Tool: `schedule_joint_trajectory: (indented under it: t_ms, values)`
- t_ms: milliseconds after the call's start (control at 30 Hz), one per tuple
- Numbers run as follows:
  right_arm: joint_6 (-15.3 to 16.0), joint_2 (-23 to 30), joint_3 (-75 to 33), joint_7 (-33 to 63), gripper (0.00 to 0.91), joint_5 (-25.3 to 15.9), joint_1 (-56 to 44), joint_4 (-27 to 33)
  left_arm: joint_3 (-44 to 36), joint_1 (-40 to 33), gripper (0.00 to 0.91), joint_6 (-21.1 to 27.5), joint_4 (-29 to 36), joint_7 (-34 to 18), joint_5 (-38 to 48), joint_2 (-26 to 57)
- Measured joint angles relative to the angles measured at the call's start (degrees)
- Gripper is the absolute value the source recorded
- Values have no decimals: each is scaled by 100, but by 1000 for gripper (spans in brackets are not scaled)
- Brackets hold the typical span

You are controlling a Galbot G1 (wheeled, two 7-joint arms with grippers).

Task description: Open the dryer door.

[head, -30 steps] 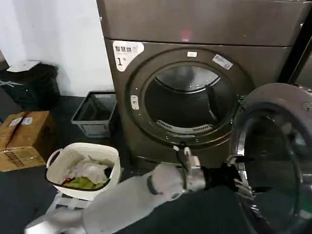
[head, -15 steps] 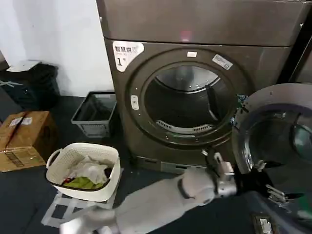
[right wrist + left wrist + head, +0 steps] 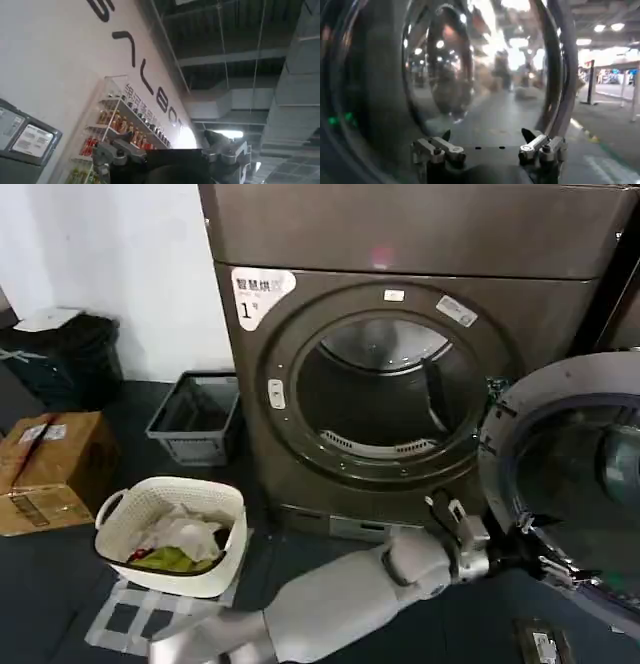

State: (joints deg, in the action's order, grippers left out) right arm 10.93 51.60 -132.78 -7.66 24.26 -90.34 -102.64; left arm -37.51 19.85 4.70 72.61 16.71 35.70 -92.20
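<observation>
While the dryer door [image 3: 560, 484] stands swung wide open to the right of the dryer [image 3: 400, 364], the left arm reaches across low in front of the machine, stretched nearly straight from lower left toward the door. Left gripper [image 3: 545, 559] sits at the door's lower inner edge, against the chrome rim, fingers spread apart, not clamped on anything. In the left wrist view the left gripper [image 3: 487, 137] has both fingertips [image 3: 527, 135] apart, pointed at the door's [image 3: 445, 75] curved glass and rim, very close. Drum opening fully exposed, dark inside. Right gripper [image 3: 170, 142] is raised, pointing up at wall and ceiling, jaws parted, holding nothing. White laundry basket [image 3: 170, 534] with clothes on the floor, left of the dryer; grey crate [image 3: 195, 419] behind it by the wall; cardboard box [image 3: 50, 469] far left.
</observation>
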Motion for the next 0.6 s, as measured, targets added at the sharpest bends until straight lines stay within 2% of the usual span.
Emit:
schedule_joint_trajectory:
  t_ms: [267, 600]
  values:
    - [6, 6, -71, -8, 907, 17, -33, -48, -66, -85, 907, -138, -327, -17, -117, 0]
    - [9, 12, -71, -27, 907, 43, -73, -94, -35, -82, 907, -231, -250, -34, -3, 0]
